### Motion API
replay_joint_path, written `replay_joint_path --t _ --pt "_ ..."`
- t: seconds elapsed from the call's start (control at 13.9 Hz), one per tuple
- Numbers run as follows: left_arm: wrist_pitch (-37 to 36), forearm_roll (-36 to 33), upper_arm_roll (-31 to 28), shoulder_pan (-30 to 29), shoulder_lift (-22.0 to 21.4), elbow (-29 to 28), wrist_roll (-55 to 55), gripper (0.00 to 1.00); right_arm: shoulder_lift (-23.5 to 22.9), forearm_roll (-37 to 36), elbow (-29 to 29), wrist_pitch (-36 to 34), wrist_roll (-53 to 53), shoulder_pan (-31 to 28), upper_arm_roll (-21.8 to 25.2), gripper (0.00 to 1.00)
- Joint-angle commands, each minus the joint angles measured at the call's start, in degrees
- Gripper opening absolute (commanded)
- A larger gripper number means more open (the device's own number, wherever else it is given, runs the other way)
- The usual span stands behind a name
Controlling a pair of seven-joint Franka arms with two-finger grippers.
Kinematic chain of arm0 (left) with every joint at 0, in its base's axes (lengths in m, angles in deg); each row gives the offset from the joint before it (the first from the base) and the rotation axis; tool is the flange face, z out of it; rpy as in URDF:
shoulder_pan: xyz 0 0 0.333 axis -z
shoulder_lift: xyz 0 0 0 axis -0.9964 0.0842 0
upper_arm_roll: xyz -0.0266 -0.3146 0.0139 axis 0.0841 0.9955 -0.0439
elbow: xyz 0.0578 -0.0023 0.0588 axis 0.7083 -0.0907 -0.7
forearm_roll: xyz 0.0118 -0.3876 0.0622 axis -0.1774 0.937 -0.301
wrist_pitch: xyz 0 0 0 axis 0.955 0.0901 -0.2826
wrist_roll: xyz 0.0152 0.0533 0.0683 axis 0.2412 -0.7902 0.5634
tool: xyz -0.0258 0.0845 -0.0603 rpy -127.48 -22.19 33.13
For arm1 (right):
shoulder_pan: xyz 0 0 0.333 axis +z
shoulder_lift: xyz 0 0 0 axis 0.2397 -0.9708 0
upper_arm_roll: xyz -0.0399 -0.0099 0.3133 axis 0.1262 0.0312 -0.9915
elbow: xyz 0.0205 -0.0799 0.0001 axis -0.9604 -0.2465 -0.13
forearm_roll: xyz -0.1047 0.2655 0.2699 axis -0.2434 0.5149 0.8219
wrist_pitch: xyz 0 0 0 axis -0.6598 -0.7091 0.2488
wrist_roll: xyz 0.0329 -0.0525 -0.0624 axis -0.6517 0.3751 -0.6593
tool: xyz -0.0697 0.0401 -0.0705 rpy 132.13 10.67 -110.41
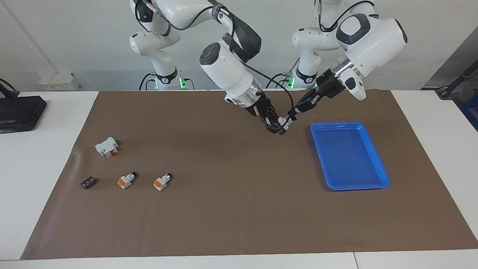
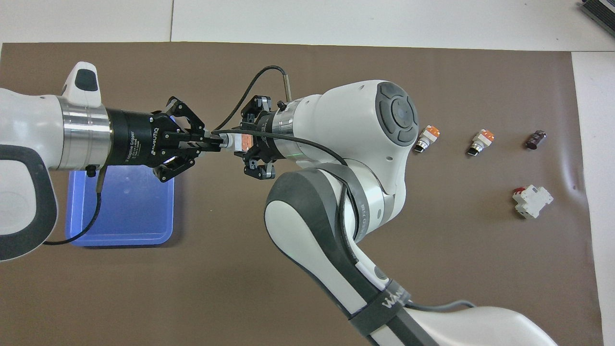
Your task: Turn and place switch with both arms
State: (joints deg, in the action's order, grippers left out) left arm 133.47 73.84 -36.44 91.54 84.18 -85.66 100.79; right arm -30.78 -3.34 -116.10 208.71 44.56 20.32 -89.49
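Two grippers meet on one switch above the mat

Both arms are raised over the middle of the brown mat (image 1: 239, 209), and their grippers come together in the air beside the blue tray (image 1: 377, 179). Between them sits the switch (image 2: 236, 142), a small white block whose orange face shows in the overhead view. It hangs clear of the mat, with nothing under it but bare brown surface.

The left gripper (image 2: 211, 142) reaches in from over the tray, and its fingers (image 2: 202, 142) are drawn close together, pinching the switch by its narrow end. The right gripper (image 2: 246, 150) comes in from the other end of the switch, with the orange block lying between its fingertips. Its fingers sit around the body of the switch, but whether they press on it or stand slightly off it cannot be told. In the facing view the two sets of fingertips almost touch, and the switch shows there only as a small pale speck (image 1: 286, 120) between them.

Well away from both sets of fingers, toward the right arm's end of the table, two more switches lie on the mat: one (image 1: 162, 181) beside another (image 1: 126, 180). A small dark-brown piece (image 1: 88, 182) lies in line with them, closer to the mat's edge. A larger white block with a red mark (image 1: 106, 146) rests nearer to the robots than those three.
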Motion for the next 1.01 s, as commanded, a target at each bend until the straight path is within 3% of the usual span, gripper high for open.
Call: replay_joint_path --t 0.0,0.5,0.93 --pt "4.62 -0.08 -0.66 -0.48 -0.92 -2.89 3.95 0.00 1.07 -0.77 -0.28 -0.91 -0.70 -0.26 -0.52 0.00" --pt "6.29 -0.17 -0.75 -1.28 -0.83 -2.80 13.19 0.00 1.07 -0.77 -0.28 -0.99 -0.70 -0.26 -0.52 0.00" --pt "7.08 -0.17 -0.66 -1.28 -0.74 -2.54 13.02 0.00 1.07 -0.77 -0.28 -0.99 -0.70 -0.26 -0.52 0.00"
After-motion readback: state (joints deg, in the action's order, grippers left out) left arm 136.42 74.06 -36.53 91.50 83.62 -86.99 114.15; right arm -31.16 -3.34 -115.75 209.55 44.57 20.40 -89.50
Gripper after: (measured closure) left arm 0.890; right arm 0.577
